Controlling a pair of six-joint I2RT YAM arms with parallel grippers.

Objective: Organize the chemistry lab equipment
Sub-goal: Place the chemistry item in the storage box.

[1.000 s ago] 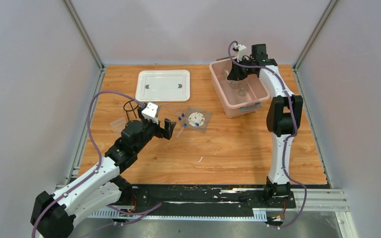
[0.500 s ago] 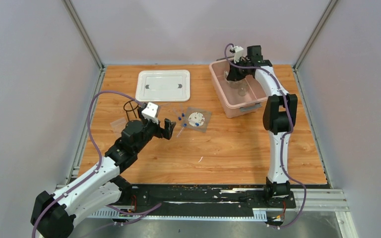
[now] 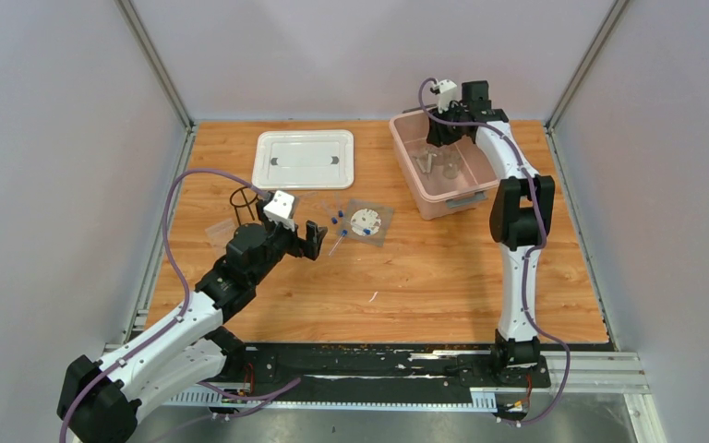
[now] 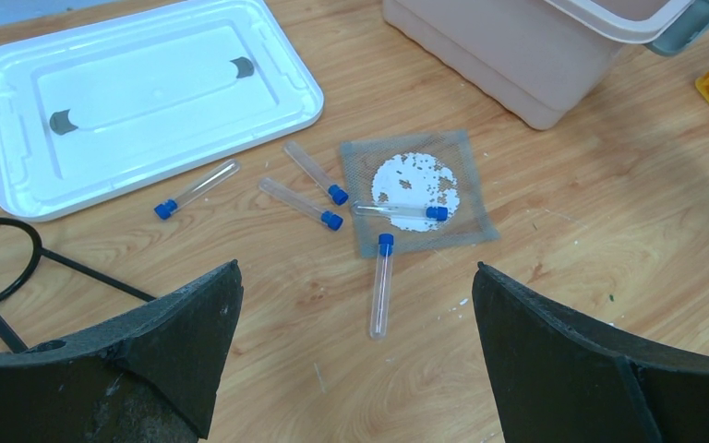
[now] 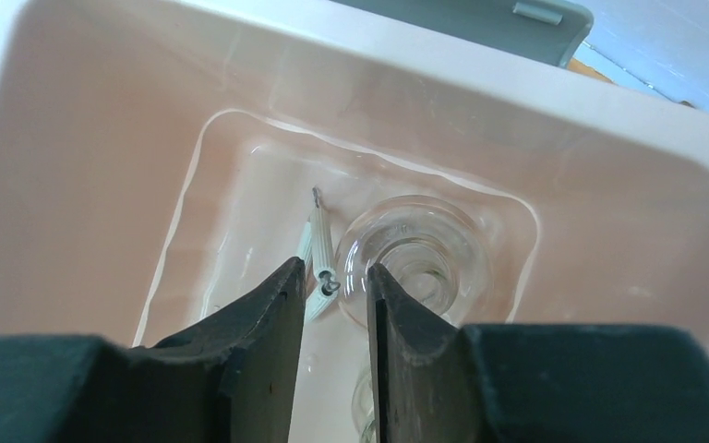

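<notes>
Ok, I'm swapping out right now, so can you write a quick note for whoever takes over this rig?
Left gripper: open, empty, above the table near the tubes.
Right gripper: jaws a narrow gap apart, empty, above the pink bin.
Done: small triangle and a clear glass piece lie in the bin.
Left: five blue-capped tubes on the table, one across the mesh pad with the white disc; black wire tripod near the white lid. The lid is off the bin.
</notes>
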